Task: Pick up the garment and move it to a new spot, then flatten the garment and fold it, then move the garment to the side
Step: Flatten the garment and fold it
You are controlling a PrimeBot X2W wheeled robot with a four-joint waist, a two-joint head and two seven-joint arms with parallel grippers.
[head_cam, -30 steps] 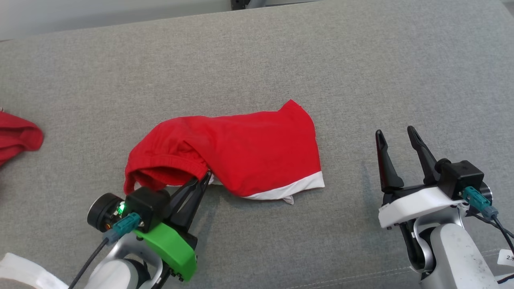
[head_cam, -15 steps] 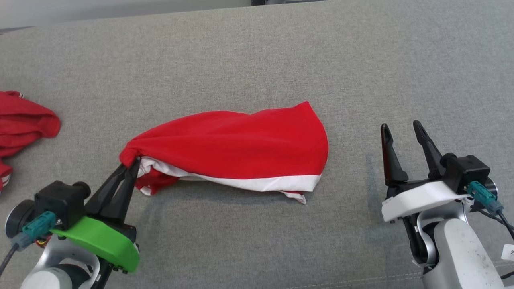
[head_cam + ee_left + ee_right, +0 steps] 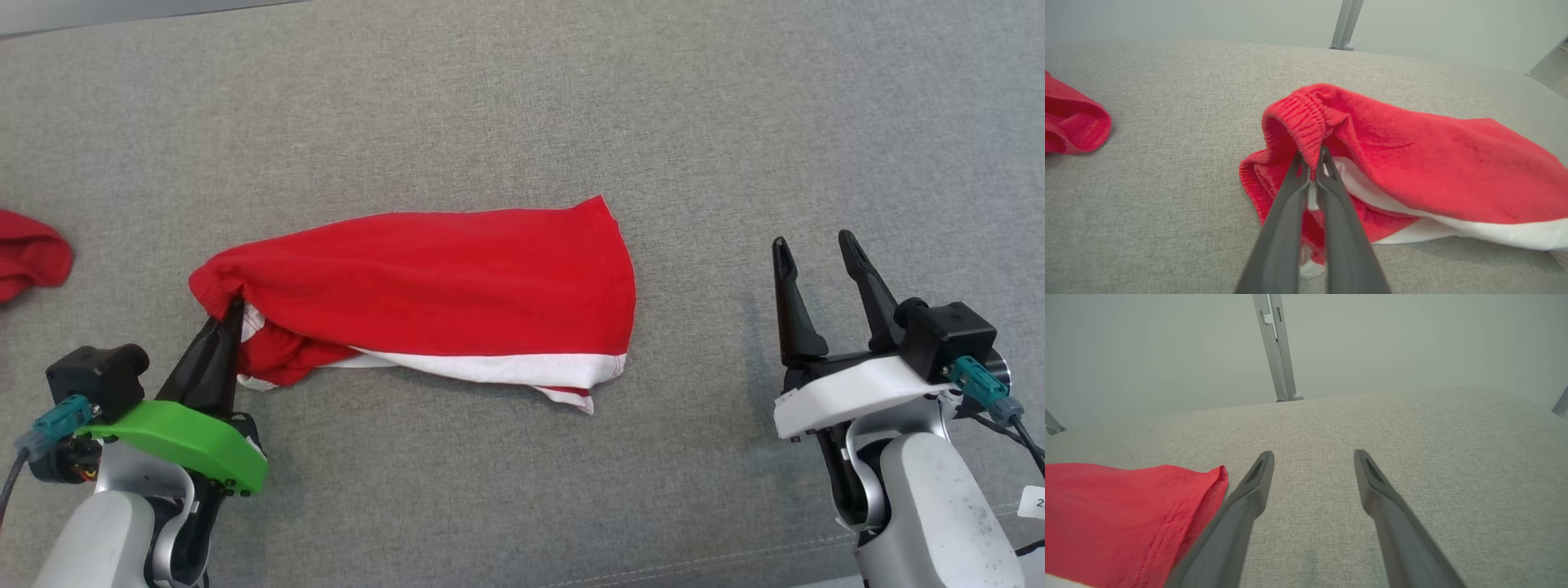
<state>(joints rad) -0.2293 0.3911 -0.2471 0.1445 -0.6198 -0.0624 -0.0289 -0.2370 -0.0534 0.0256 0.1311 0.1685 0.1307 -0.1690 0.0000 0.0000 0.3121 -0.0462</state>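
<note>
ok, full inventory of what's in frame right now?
garment: 1, red with a white band, mid-surface, bunched at its left end
second cloth: 1, red, crumpled, at the surface's far left, apart from the garment
padded surface: 1, grey fabric, under both cloths
metal upright: 1, grey, beyond the surface's far edge
left gripper: 1, dark fingers, green mount, shut on the garment's ribbed left edge
right gripper: 1, dark fingers, white mount, open, empty, right of the garment

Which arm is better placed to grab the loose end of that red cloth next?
Right, probably: the right gripper stands open and empty near the red-and-white fabric garment's free end; the left gripper is shut on its ribbed edge.
</note>
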